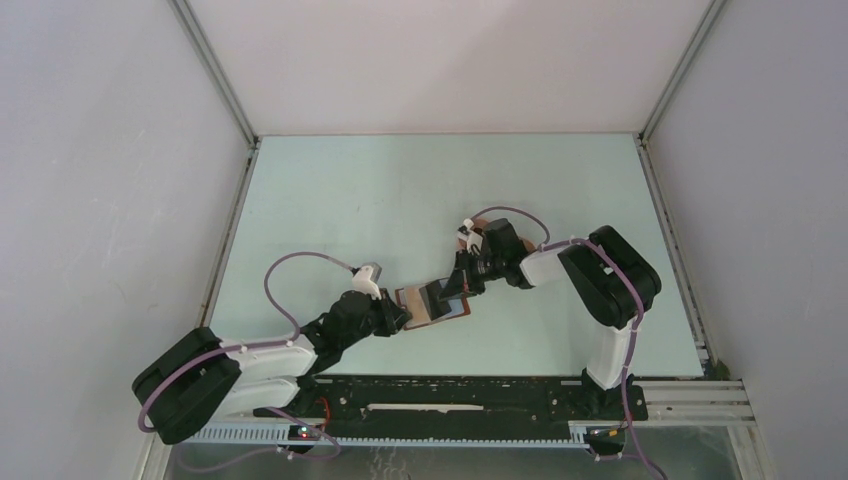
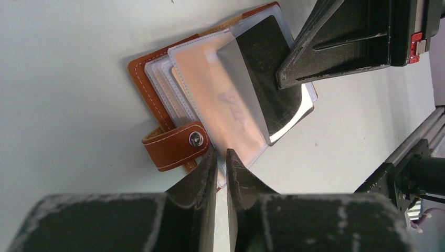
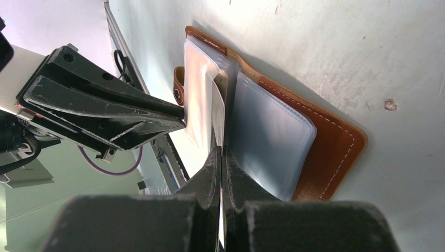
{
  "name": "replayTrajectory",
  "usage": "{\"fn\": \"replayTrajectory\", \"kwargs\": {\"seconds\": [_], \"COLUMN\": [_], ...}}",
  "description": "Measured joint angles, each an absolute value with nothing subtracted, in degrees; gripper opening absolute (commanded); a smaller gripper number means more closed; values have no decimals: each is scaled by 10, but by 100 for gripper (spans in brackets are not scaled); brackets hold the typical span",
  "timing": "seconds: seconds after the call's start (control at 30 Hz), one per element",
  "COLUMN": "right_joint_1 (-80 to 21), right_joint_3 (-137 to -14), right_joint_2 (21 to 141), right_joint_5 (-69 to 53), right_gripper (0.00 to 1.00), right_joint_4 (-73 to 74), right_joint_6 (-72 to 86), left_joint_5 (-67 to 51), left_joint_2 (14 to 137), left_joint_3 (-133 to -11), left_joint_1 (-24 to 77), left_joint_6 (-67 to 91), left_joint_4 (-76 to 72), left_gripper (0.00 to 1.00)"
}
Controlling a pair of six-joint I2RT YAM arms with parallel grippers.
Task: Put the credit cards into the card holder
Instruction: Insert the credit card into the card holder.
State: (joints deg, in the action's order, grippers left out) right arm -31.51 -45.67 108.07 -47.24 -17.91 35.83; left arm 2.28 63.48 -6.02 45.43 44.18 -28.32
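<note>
The card holder (image 2: pixel 157 86) lies open on the pale green table, brown leather with a snap tab (image 2: pixel 176 146) and clear pockets fanned up. My left gripper (image 2: pixel 220 153) is shut on the near edge of a clear pocket leaf and holds it up. A black credit card (image 2: pixel 275 79) stands partly under that leaf, and my right gripper (image 3: pixel 220 149) is shut on it. In the right wrist view the card (image 3: pixel 224 113) shows edge-on between the white leaves and the grey-blue pockets (image 3: pixel 270 142). Both grippers meet over the holder (image 1: pixel 418 308) in the top view.
The black rail with cable ducts (image 1: pixel 470 400) runs along the table's near edge, in front of the holder. Grey enclosure walls (image 1: pixel 110 200) close in both sides and the back. A reddish-brown rim (image 1: pixel 480 222) shows behind my right wrist.
</note>
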Motion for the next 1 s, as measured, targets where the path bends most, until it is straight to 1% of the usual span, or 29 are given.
{"fn": "replayTrajectory", "kwargs": {"seconds": [0.53, 0.67, 0.9, 1.0], "right_joint_1": [-321, -327, -345, -349], "right_joint_3": [-450, -451, -456, -462], "right_joint_2": [1081, 1081, 1081, 1082], "right_joint_5": [-461, -457, -442, -435], "right_gripper": [0, 4, 17, 21], "right_joint_4": [-209, -215, -213, -201], "right_joint_6": [380, 381, 376, 367], "left_joint_5": [17, 12, 8, 8], "left_joint_2": [649, 655, 657, 657], "left_joint_3": [-60, -60, -60, -60], "left_joint_1": [452, 452, 452, 452], "left_joint_6": [451, 451, 451, 451], "left_joint_4": [-300, -308, -310, -310], "left_gripper": [16, 16, 16, 17]}}
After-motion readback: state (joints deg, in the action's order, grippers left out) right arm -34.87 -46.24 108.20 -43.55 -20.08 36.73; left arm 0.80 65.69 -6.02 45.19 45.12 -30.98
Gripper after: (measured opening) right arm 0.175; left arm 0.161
